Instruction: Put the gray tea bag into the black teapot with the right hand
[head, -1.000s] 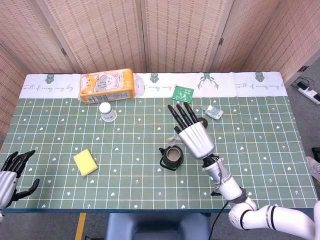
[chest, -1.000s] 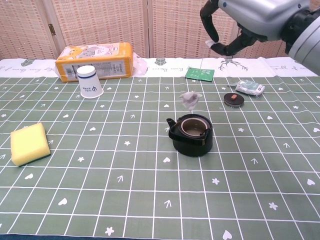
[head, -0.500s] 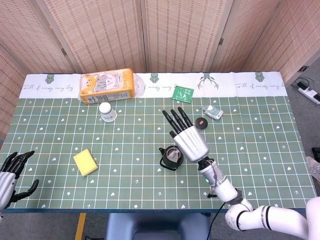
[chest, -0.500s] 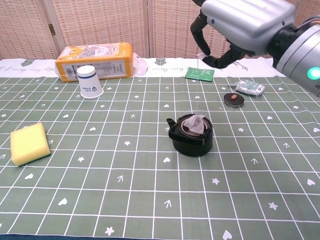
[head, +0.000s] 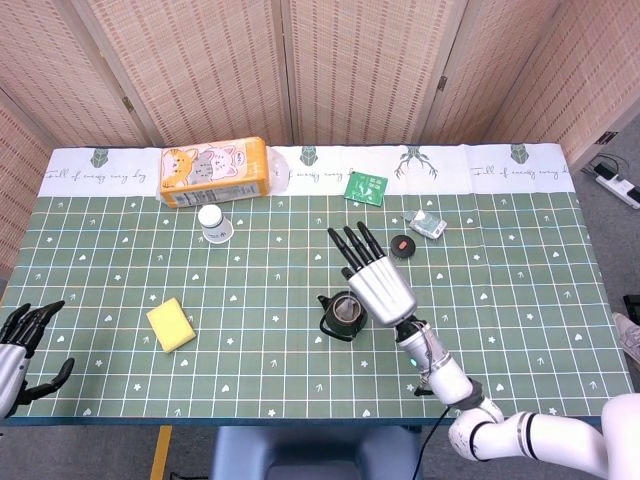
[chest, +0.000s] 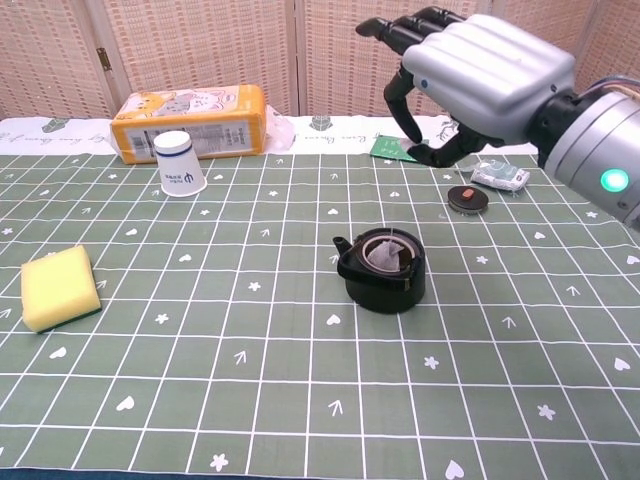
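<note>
Nearest to us, our left hand (head: 22, 345) idles at the table's near-left corner, fingers spread and holding nothing. A little further in lies the yellow sponge (chest: 60, 287), well apart from the work.

At mid-table stands the black teapot (chest: 382, 268), lid off, and the gray tea bag (chest: 385, 255) sits inside its mouth, below the rim as far as we can tell. Our right hand (chest: 480, 78) hovers above and just behind the pot, fingers extended and apart, thumb and a fingertip curled toward each other. A thin string may run up from the bag, but we cannot tell whether the hand pinches it.

We judge the drop essentially done. To finish well, we should make sure any string is released before lifting, then rise straight up so nothing drags the bag back out or tips the pot.

Beyond sit the small round lid (chest: 467, 199), the white paper cup (chest: 179, 164), and the orange cat-print package (chest: 190, 121) at the far edge.
</note>
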